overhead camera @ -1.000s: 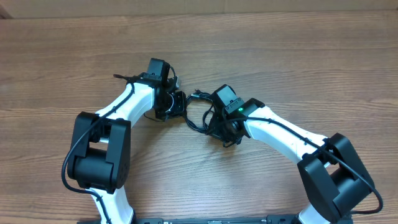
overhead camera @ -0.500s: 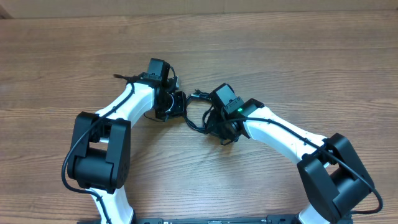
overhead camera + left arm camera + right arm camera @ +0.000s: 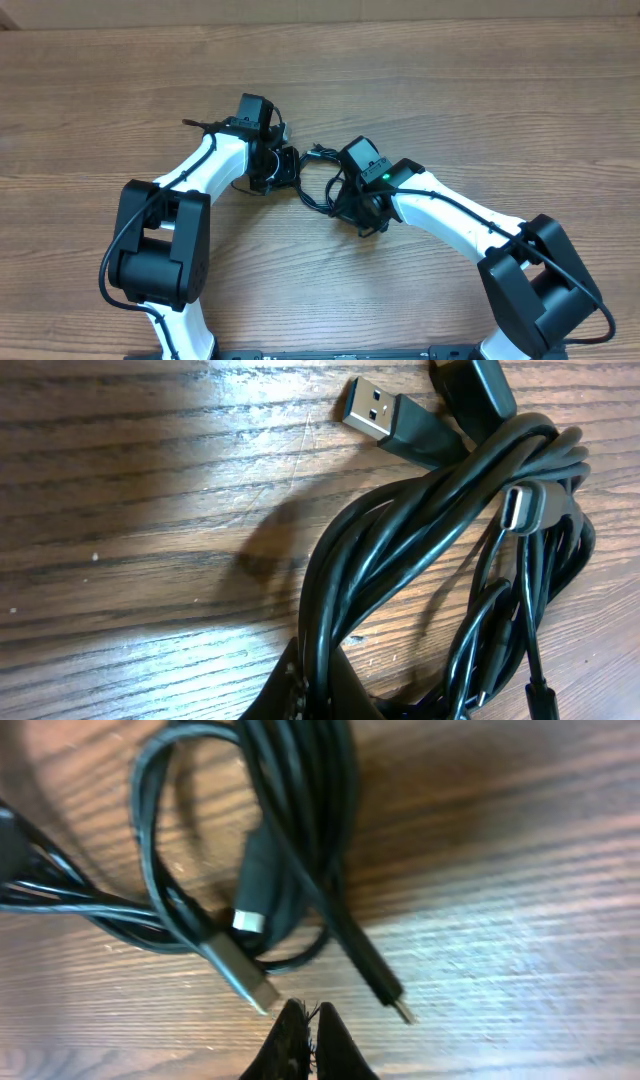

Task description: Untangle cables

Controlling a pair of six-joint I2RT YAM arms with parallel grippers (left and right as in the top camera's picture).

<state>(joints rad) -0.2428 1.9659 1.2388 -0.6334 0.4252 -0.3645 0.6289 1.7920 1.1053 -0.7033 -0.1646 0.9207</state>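
Step in hand: early untangling, 1st separation not yet made.

Left gripper [image 3: 315, 695]: clamped narrow, seemingly on strands of the cables [image 3: 440, 550] running straight out from the fingertips. USB plug [image 3: 385, 420] well ahead of them, lying free.

Right gripper [image 3: 305, 1040]: pressed together on nothing. Flat plug end [image 3: 245, 985] just ahead of the tips, not touching.

Bundle looped and crossed between both grippers on the table [image 3: 450, 80].

Next, by judgement: calls for opening the right fingers, taking 1 loose plug end and drawing it slowly away from the left hold. Risks tightening the crossings.

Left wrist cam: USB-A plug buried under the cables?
No, the USB-A plug lies exposed on the bare table, poking out past the cables.
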